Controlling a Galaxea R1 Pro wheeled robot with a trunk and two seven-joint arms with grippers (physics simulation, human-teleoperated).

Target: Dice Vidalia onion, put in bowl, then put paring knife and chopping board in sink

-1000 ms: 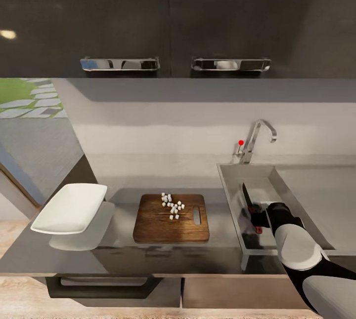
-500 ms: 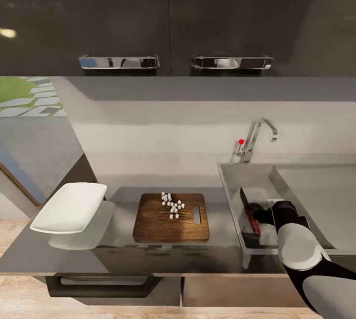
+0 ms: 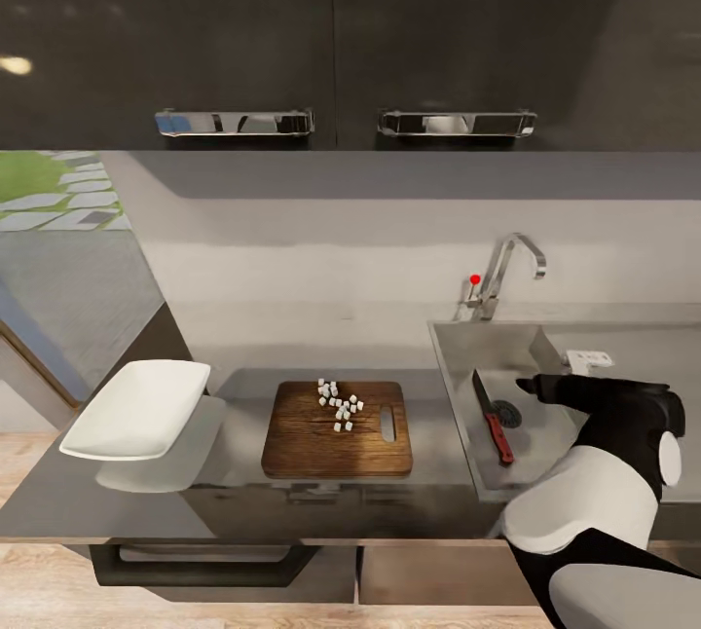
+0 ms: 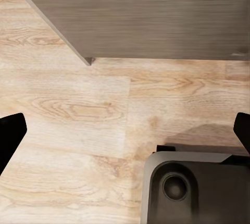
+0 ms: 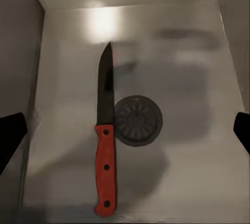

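On the floor of the rectangular stainless steel sink (image 3: 458, 356) lies the small paring knife (image 3: 492, 414) with a dark pointed blade and a red riveted handle, flat and just beside the round dark drain (image 3: 506, 413), its handle edge touching the drain's rim in the right wrist view (image 5: 105, 153). Above the basin hangs the right gripper (image 5: 125, 130), its two black fingertips (image 5: 10, 133) spread wide apart at the edges of that view and holding nothing. At the head view's middle, the dark brown rectangular wooden chopping board (image 3: 337, 430) with a slot handle rests on the glossy grey countertop (image 3: 243, 498), small white onion cubes (image 3: 339, 404) scattered on its far half. Well to the board's left sits the shallow white squarish bowl (image 3: 137, 410). Behind the basin stands the chrome tap (image 3: 508, 271) with a red knob. Over light wood floor (image 4: 78, 109), the left gripper (image 4: 125, 130) also has its fingers parted, empty.
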